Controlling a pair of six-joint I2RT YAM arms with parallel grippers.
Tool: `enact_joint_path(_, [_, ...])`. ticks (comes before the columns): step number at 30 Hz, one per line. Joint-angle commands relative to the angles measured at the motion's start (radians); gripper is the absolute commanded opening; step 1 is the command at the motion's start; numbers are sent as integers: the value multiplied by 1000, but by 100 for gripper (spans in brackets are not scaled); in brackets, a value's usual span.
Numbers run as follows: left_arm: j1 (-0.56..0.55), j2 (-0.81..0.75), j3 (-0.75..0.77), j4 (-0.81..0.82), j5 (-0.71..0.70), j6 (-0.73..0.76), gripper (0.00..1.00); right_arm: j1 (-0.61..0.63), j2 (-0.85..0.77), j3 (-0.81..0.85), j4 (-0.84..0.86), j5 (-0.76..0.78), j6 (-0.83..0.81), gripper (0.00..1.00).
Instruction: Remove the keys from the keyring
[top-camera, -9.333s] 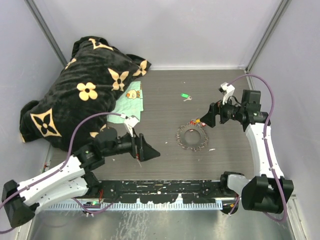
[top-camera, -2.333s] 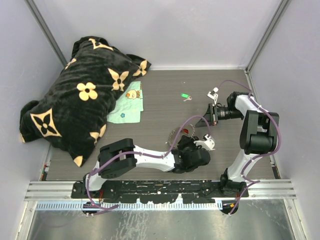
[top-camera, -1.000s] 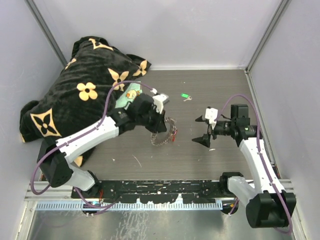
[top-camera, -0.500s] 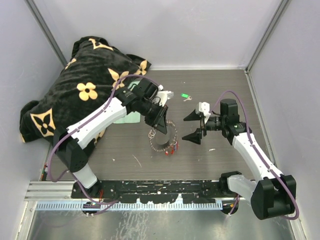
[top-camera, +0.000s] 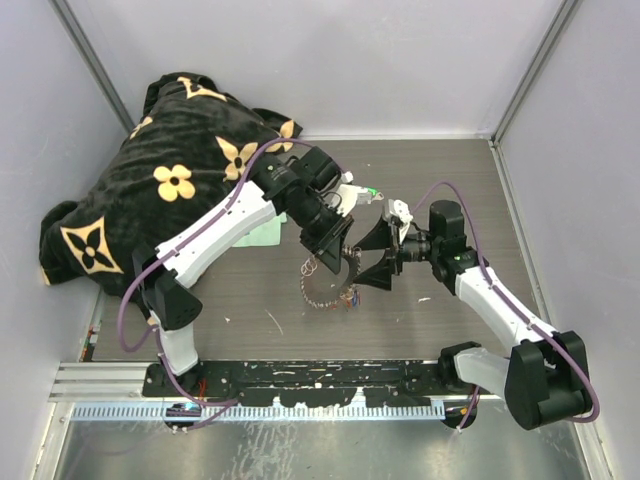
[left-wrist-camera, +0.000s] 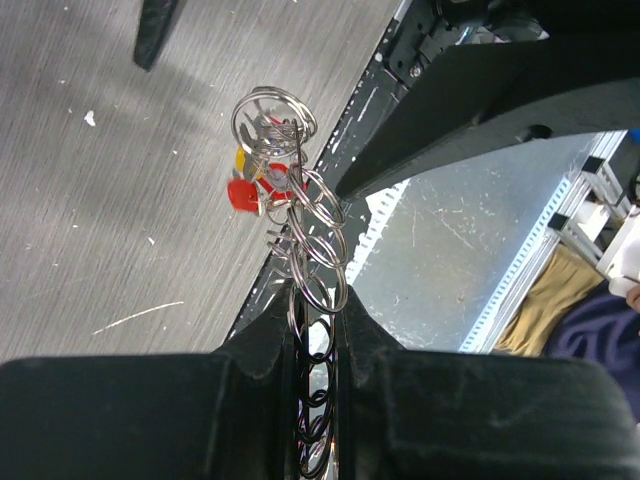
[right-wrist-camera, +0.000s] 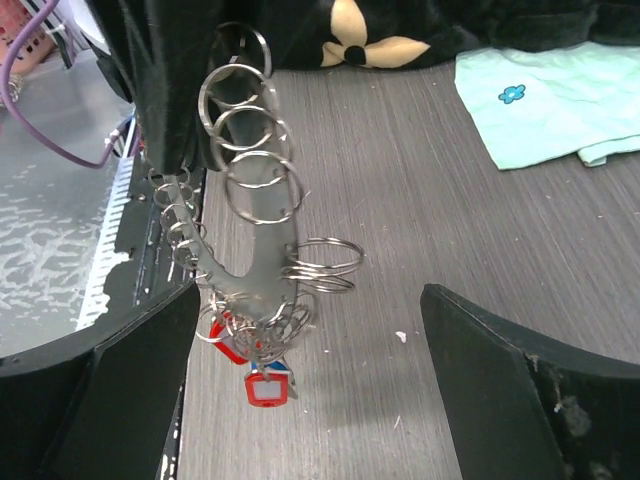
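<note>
My left gripper (top-camera: 332, 248) is shut on the top rim of the keyring (top-camera: 322, 283), a grey ring edged with small split rings that hangs upright above the table. In the left wrist view the keyring (left-wrist-camera: 312, 262) runs edge-on between the fingers (left-wrist-camera: 262, 345). The keys hang at its low end, one with a red tag (right-wrist-camera: 268, 388) and others bunched behind (left-wrist-camera: 243, 193). My right gripper (top-camera: 377, 253) is open just right of the ring. In the right wrist view the right gripper (right-wrist-camera: 310, 300) has a finger on each side of the keyring (right-wrist-camera: 245, 272) and touches nothing.
A loose key with a green tag (top-camera: 370, 191) lies on the table behind the grippers. A black flowered blanket (top-camera: 170, 190) fills the back left, with a mint cloth (right-wrist-camera: 560, 110) beside it. Frame posts and walls ring the table.
My left arm has carried the keyring up and to the left, so it now hangs upright. My right gripper, still open, has moved left and now flanks the ring.
</note>
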Motion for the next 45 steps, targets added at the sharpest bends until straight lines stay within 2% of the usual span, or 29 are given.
enact_joint_path(1, [-10,-4,91,-67,41,44,0,29,5,-16,151,-14,128,96])
enact_joint_path(7, [-33,13,153,-120,49,86,0,57,11,-22,194,-61,167,85])
enact_joint_path(13, [-42,20,179,-146,62,127,0,77,-1,-22,219,-121,193,77])
enact_joint_path(21, [-60,36,218,-163,59,152,0,105,8,-19,228,-129,207,63])
enact_joint_path(26, [-61,36,238,-164,55,157,0,108,10,-13,227,-135,214,44])
enact_joint_path(32, [-60,27,244,-147,50,153,0,109,4,2,225,-149,226,8])
enact_joint_path(34, [-60,20,247,-125,37,138,0,109,3,10,223,-152,237,1])
enact_joint_path(37, [-60,-12,207,-60,24,102,11,101,-4,26,221,-161,257,1])
enact_joint_path(40, [-60,-85,91,66,37,54,20,83,-10,37,221,-167,281,1])
enact_joint_path(42, [-60,-158,-18,187,33,11,28,71,-12,41,223,-168,296,1])
enact_joint_path(45, [-58,-296,-218,427,0,-55,45,64,-13,46,224,-171,309,1])
